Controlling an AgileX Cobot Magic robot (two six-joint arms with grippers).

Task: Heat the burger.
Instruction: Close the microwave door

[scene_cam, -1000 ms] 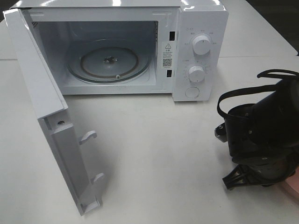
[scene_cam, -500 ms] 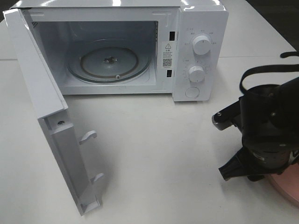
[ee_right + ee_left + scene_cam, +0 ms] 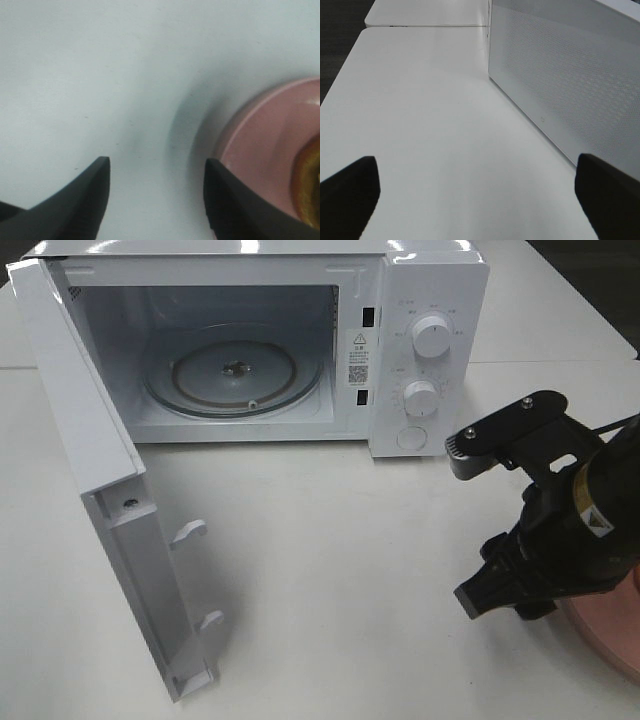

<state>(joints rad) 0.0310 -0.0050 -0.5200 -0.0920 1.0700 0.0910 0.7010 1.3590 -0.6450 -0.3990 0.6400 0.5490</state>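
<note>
R jaws (image 3: 156, 192) parted beside plate (image 3: 260, 150) rim, burger (image 3: 311, 185) at frame edge

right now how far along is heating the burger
Done: the microwave door stands open, and the glass turntable is bare. In hand: the right gripper, jaws apart and holding nothing, hovers at the edge of the pink plate, where a sliver of the burger shows. Left: gripping it, loading it, shutting the door, setting the dials.
</note>
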